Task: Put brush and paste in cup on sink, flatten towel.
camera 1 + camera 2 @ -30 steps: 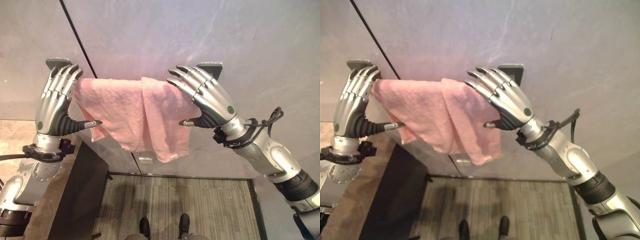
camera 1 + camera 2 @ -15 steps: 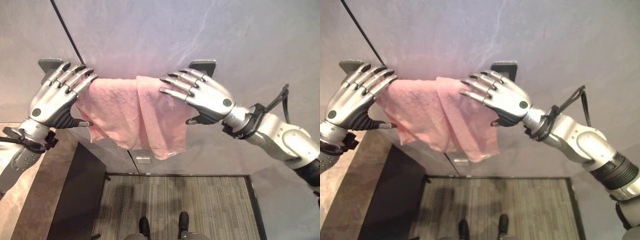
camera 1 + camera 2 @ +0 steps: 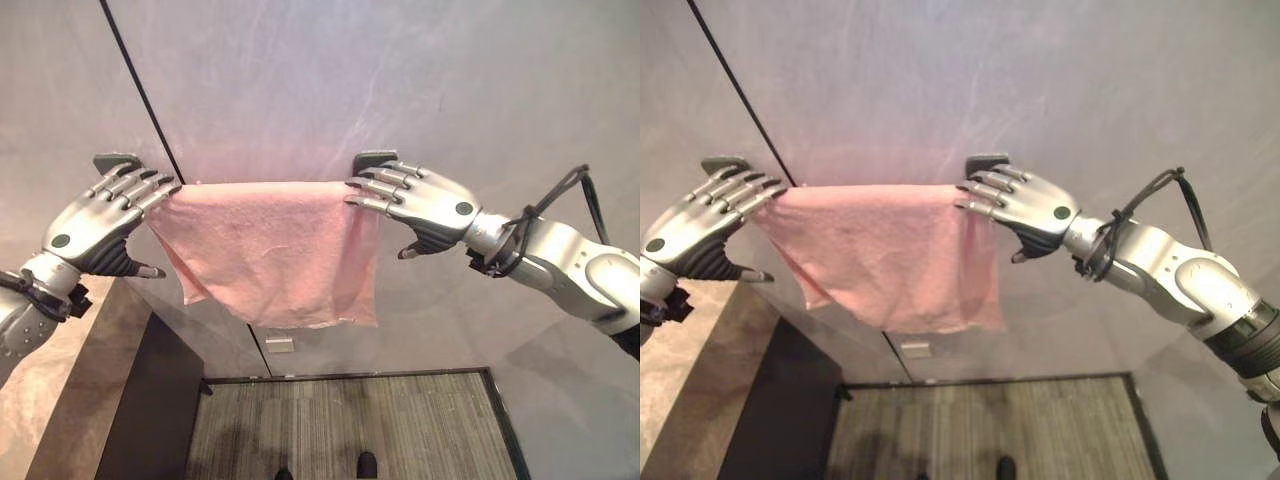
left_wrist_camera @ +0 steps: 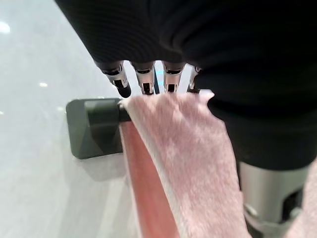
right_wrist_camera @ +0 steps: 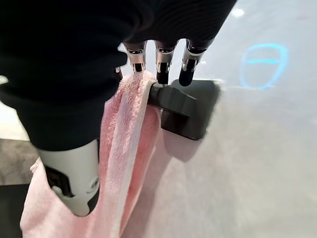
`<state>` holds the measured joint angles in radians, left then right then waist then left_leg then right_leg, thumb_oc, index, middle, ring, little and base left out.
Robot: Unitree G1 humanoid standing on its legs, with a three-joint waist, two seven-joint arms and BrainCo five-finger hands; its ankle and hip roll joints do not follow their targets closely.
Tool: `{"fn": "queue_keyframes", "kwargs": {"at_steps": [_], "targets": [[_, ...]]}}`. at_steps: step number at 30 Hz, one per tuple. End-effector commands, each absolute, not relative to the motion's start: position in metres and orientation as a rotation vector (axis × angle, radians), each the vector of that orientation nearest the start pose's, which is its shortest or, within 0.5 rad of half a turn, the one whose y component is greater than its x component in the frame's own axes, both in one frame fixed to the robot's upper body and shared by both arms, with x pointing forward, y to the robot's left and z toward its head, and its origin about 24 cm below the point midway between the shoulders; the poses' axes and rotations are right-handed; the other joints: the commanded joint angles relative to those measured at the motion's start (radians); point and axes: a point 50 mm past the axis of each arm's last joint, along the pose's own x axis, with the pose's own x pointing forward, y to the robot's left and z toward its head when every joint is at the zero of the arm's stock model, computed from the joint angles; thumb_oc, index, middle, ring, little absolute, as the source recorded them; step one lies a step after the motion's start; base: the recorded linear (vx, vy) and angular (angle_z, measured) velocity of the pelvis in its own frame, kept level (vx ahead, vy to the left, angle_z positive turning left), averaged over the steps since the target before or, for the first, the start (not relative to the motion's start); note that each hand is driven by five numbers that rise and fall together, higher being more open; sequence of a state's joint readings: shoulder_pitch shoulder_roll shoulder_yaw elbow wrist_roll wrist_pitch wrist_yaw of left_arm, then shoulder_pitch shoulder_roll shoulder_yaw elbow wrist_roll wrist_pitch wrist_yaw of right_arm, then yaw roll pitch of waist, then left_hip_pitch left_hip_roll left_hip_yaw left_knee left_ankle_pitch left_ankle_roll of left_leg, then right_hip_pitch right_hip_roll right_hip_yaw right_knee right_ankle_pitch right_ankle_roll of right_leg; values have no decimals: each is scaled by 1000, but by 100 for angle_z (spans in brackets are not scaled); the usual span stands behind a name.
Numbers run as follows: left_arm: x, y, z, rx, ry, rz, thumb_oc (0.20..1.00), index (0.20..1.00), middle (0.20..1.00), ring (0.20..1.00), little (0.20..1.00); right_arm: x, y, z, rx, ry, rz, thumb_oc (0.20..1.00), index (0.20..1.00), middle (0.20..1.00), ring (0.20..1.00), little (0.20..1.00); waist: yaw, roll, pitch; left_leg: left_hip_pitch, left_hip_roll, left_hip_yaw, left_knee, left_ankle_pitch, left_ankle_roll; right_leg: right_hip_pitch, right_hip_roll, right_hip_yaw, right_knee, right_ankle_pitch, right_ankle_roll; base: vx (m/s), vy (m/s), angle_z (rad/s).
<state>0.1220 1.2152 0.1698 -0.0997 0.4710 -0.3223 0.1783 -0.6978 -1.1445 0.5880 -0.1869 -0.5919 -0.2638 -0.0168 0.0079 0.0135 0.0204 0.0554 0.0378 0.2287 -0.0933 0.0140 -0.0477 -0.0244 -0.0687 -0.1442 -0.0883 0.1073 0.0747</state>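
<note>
Towel [image 3: 270, 250] on bar; left hand [image 3: 95, 222], right hand [image 3: 425, 205] flat on top.

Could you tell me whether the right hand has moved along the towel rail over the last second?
Yes. The right hand slid outward along the rail to its right bracket, spreading the bunched towel flat.

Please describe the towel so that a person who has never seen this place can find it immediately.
On the grey wall, a rail sits between two dark brackets. The pink towel hangs spread over it, between the left hand and the right hand, whose straight fingers lie on its top corners. It is the one soft, pink thing there.
</note>
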Motion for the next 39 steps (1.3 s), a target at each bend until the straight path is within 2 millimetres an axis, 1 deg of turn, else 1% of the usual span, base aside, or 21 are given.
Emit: {"fn": "queue_keyframes", "kwargs": {"at_steps": [1,2,5,11,17,18,19,20,25,26,27,28,29,30,31,33,35,36,37,38,39], "targets": [[225,321,170,1708,-204,-120,1000,1000,1000,1000,1000,284,-176,202,-1810,-695,527,1000,1000,1000,1000,1000,11,-51,-33,9,27,36,6,15,-49,67,-78,-13,1,-10,107,0,0,0],[224,322,165,1696,-182,-117,1000,1000,1000,1000,1000,284,-176,199,-1795,-678,534,1000,1000,1000,1000,1000,12,-52,-34,13,29,39,6,15,-49,69,-77,-14,1,-12,106,0,0,0],[225,323,162,1688,-172,-109,1000,1000,1000,1000,1000,285,-174,197,-1784,-675,540,1000,1000,1000,1000,1000,15,-53,-35,16,31,39,6,15,-49,71,-75,-12,1,-13,106,0,0,0],[230,317,159,1604,-209,-56,1000,1000,1000,1000,1000,283,-157,208,-1689,-762,523,1000,1000,1000,1000,1000,19,-53,-39,16,39,42,6,19,-49,66,-70,-7,1,-11,101,-17,-4,-1],[235,311,149,1460,-226,10,1000,1000,1000,1000,1000,281,-140,229,-1529,-911,413,1000,1000,1000,1000,1000,24,-53,-48,12,43,41,6,23,-48,61,-66,-3,1,-7,97,-7,0,0],[237,312,148,1427,-231,38,1000,1000,1000,1000,1000,279,-135,237,-1466,-969,367,1000,1000,1000,1000,1000,24,-49,-50,11,44,43,6,25,-47,58,-65,-2,1,-4,96,-32,0,-3],[237,312,148,1427,-231,38,1000,1000,1000,1000,1000,279,-135,237,-1466,-969,366,1000,1000,1000,1000,1000,24,-50,-50,11,44,43,6,25,-47,57,-65,-2,1,-4,96,-39,3,-2],[240,312,146,1388,-241,74,1000,1000,1000,1000,1000,277,-131,241,-1409,-1017,331,1000,1000,1000,1000,1000,23,-48,-51,9,45,45,6,28,-48,54,-65,1,1,-1,96,0,0,0],[247,307,153,1328,-331,169,1000,1000,1000,1000,1000,272,-129,251,-1303,-1099,237,1000,1000,1000,1000,1000,19,-48,-52,4,48,45,6,30,-48,46,-65,5,1,5,95,-13,-1,0],[249,299,157,1229,-416,255,1000,1000,1000,1000,1000,268,-132,254,-1231,-1132,170,1000,1000,1000,1000,1000,14,-51,-51,0,49,43,6,32,-49,41,-63,4,1,6,94,0,0,0],[248,298,159,1182,-444,294,1000,1000,1000,1000,1000,265,-136,255,-1203,-1141,139,1000,1000,1000,1000,1000,13,-51,-51,-2,50,43,6,33,-49,41,-63,3,1,7,94,0,0,0],[247,295,159,1125,-471,322,1000,1000,1000,1000,1000,261,-139,256,-1172,-1152,111,1000,1000,1000,1000,1000,10,-53,-51,-3,50,41,6,32,-48,40,-63,3,1,7,93,0,0,0],[247,294,159,1125,-472,320,1000,1000,1000,1000,1000,260,-140,255,-1173,-1150,110,1000,1000,1000,1000,1000,11,-53,-52,-3,50,41,6,32,-48,40,-63,2,1,7,93,0,0,0],[244,289,160,1053,-509,351,1000,1000,1000,1000,1000,256,-144,256,-1143,-1160,73,1000,1000,1000,1000,1000,8,-54,-52,-3,50,40,6,31,-47,39,-64,2,1,8,93,9,2,-5],[236,286,163,931,-561,413,1000,1000,1000,1000,1000,249,-155,252,-1094,-1154,2,1000,1000,1000,1000,1000,-1,-54,-50,-4,49,40,6,29,-45,37,-63,3,1,9,94,12,3,-8],[226,283,163,813,-593,445,1000,1000,1000,1000,1000,240,-168,246,-1062,-1125,-60,1000,1000,1000,1000,1000,-4,-56,-52,-5,48,41,6,27,-43,35,-63,5,1,10,95,12,5,-6],[216,284,161,706,-605,488,1000,1000,1000,1000,1000,232,-183,236,-1025,-1074,-131,1000,1000,1000,1000,1000,-11,-55,-49,-8,47,41,6,26,-41,32,-64,9,1,10,96,14,7,-16],[198,287,145,531,-555,527,1000,1000,1000,1000,1000,218,-213,207,-955,-909,-229,1000,1000,1000,1000,1000,-24,-52,-44,-11,46,43,6,24,-37,24,-66,14,1,13,99,12,7,-17],[198,287,145,530,-554,523,1000,1000,1000,1000,1000,217,-213,207,-955,-906,-229,1000,1000,1000,1000,1000,-22,-53,-47,-11,46,43,6,24,-37,23,-66,14,1,13,99,11,10,-5],[192,292,129,443,-485,542,1000,1000,1000,1000,1000,214,-231,185,-904,-767,-271,1000,1000,1000,1000,1000,-29,-51,-41,-14,45,43,6,25,-35,18,-67,18,1,15,99,1,3,-6],[192,292,129,442,-483,538,1000,1000,1000,1000,1000,213,-231,184,-903,-764,-270,1000,1000,1000,1000,1000,-28,-52,-43,-14,45,43,6,25,-35,17,-67,19,1,14,99,2,4,-5]]}}
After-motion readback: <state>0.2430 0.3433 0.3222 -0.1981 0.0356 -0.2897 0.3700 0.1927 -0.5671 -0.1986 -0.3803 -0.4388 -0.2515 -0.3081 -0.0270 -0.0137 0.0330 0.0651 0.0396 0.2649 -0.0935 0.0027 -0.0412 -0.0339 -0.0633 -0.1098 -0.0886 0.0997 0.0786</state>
